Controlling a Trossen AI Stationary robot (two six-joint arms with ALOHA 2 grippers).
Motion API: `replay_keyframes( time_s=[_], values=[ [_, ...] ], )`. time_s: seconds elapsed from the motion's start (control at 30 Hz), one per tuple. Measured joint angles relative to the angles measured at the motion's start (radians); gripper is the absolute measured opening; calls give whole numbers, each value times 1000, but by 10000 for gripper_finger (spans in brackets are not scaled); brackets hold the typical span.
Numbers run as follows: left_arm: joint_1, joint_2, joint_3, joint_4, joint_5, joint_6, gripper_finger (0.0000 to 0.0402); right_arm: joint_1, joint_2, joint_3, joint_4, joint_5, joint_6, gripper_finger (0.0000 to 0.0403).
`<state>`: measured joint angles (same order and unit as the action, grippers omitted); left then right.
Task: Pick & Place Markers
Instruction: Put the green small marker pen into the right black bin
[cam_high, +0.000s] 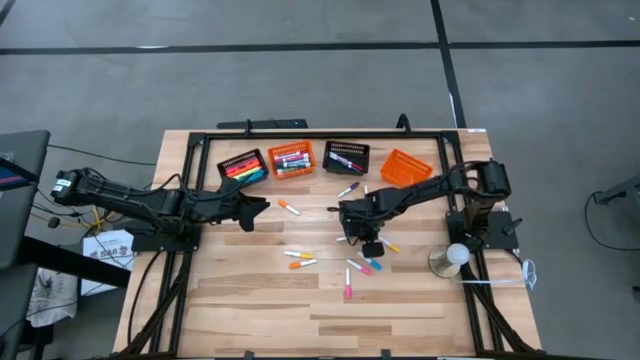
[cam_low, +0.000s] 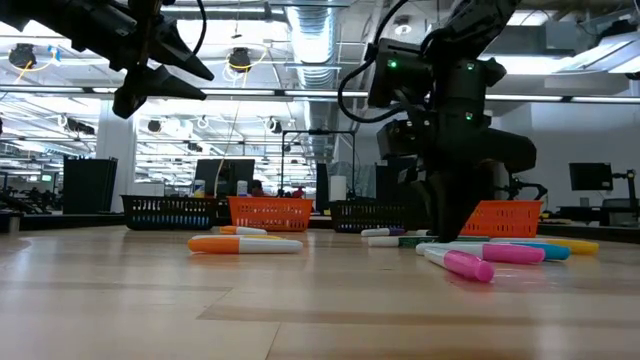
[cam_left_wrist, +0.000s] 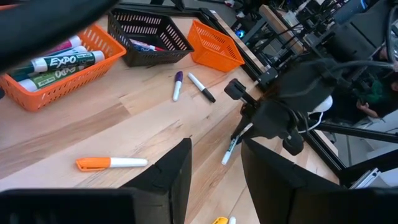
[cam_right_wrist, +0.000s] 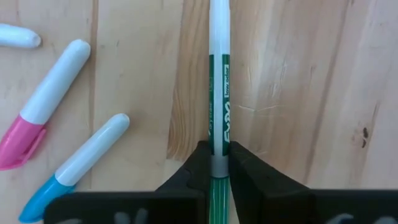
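Black right gripper (cam_right_wrist: 214, 163) fingers clenched on a slim green EXPO marker (cam_right_wrist: 219, 93), white-tipped round barrel, lying flat on the pale wood-plank table (cam_right_wrist: 298, 93) mid-table. Just beside it: pink-capped marker (cam_right_wrist: 43, 102) and blue-capped marker (cam_right_wrist: 78, 165), both white barrels. Left gripper (cam_left_wrist: 214, 165) hovers apart over the left side, fingers parted, empty. Slotted plastic baskets (cam_high: 292, 159) sit in a row at the far edge.

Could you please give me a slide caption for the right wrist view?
Right gripper shut on a green marker lying on the wooden table.
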<state>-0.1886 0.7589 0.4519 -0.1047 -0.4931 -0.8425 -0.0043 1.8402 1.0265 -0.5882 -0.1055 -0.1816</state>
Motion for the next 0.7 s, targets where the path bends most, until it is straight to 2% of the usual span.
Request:
replay_keyframes(
  time_s=[0.3,0.57,0.7],
  values=[
    [0,0,0,1,0,0,138,-62,11,57,4,-113,1,27],
    [0,0,0,1,0,12,138,-97,9,61,20,-142,39,32],
    [0,0,0,1,0,50,138,-114,8,61,37,-215,53,28]
  ],
)
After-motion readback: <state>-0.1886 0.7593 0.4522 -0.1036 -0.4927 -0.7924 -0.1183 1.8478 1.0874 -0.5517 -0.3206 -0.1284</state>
